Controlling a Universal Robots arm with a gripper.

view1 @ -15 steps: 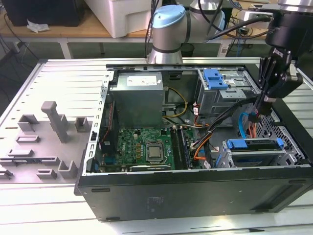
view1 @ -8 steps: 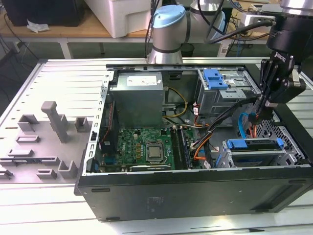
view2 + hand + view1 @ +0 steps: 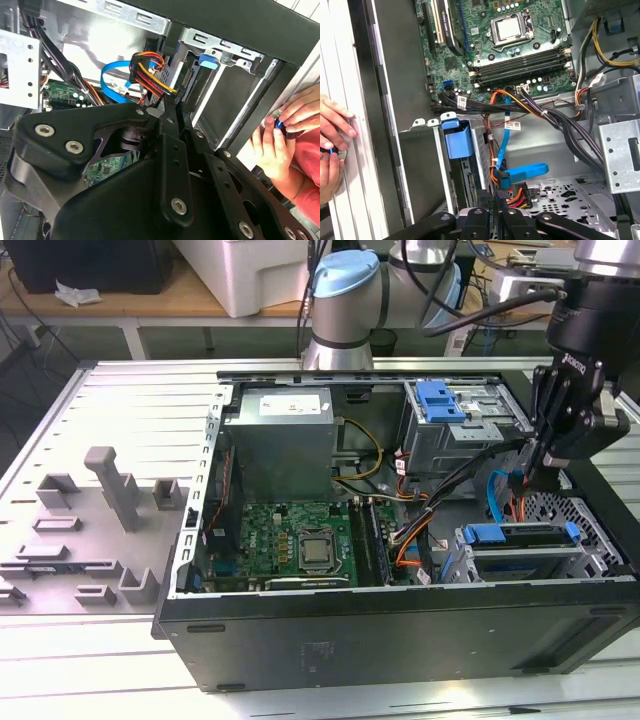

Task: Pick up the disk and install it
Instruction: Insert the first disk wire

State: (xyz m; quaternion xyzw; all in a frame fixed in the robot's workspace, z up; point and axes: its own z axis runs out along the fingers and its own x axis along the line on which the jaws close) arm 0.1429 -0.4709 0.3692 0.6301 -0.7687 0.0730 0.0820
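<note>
gently: the tool [image 3: 497, 212], jaws pinched narrow, holds the cable plug [image 3: 519, 191]; keep wires [image 3: 150, 65] off the disk [image 3: 520, 534].

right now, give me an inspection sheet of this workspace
surface: slatted metal table; open pc case lies on it
job's things: disk, blue-railed, sits in the drive cage; label hidden
clutter: grey blocks on the table, at the exterior view's left
grippers: gripper reaches into the case beside the cage, holding the power plug
cables: blue data cable and black bundle run across the case
surroundings: a person's hands at the case's outer wall; bench behind
</note>
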